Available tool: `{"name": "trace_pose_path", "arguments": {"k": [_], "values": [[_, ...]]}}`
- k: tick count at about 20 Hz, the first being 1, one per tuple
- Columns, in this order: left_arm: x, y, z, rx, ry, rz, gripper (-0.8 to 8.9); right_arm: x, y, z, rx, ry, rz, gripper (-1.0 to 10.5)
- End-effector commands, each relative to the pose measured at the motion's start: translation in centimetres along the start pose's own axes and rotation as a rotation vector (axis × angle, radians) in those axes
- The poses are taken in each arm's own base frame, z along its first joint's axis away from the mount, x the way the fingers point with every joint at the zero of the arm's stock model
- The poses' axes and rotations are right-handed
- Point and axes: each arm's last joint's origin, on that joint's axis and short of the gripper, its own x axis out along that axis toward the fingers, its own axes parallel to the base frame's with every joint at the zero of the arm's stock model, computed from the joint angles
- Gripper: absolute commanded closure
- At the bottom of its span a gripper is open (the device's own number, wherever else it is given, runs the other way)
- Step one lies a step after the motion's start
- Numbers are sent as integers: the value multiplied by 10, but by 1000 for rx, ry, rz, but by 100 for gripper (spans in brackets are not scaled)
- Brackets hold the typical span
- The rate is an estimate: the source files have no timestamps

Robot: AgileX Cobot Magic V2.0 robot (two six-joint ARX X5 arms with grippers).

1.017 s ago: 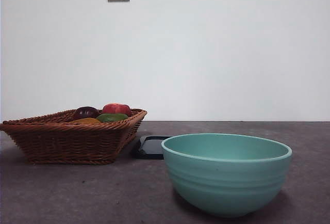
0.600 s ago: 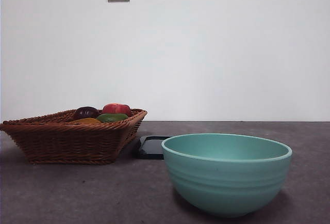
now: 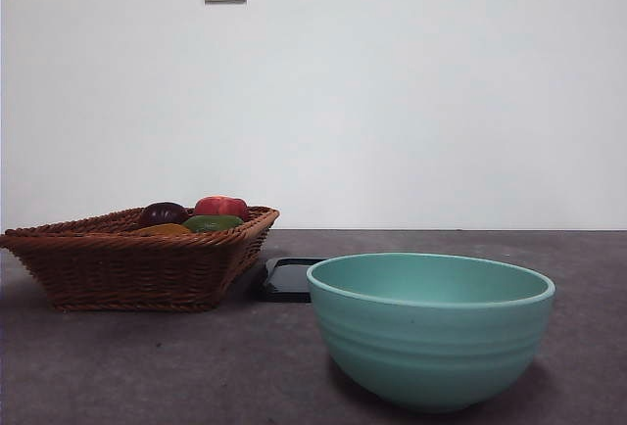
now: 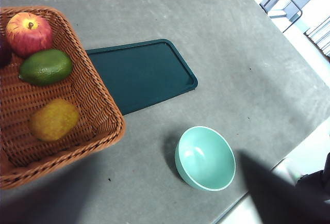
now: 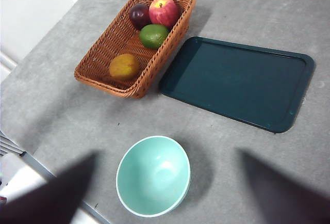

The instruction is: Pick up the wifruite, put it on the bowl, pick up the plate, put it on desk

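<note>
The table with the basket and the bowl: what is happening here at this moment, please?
Nothing is being handled yet. The rough orange-brown fruit lies in the brown wicker basket beside a green fruit, a red apple and a dark purple fruit. The mint-teal ceramic bowl stands empty on the grey desk. A dark green rectangular tray lies flat next to the basket. Both arms hang high above the table.

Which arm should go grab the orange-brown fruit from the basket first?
Probably left: in its wrist view the wifruite in the basket looks nearer and larger than in the right's, though neither gripper is close yet.
</note>
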Motion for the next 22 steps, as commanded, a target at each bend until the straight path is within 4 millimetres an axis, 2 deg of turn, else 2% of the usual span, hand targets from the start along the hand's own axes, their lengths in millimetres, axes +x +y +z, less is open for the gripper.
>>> {"name": "trace_pose_path", "arguments": {"k": [1, 8, 12, 17, 22], "values": [[-2, -3, 5, 33, -18, -7, 241, -2, 2, 4, -21, -15, 5, 323], [-1, -2, 5, 26, -15, -5, 242, -3, 2, 3, -20, -17, 9, 323], [14, 9, 10, -15, 38, 38, 241, -3, 2, 3, -19, -16, 9, 323], [54, 31, 20, -33, 168, 124, 242, -3, 2, 3, -18, -16, 9, 323], [108, 42, 38, 153, 332, 212, 250, -3, 2, 3, -19, -16, 9, 323]]}}
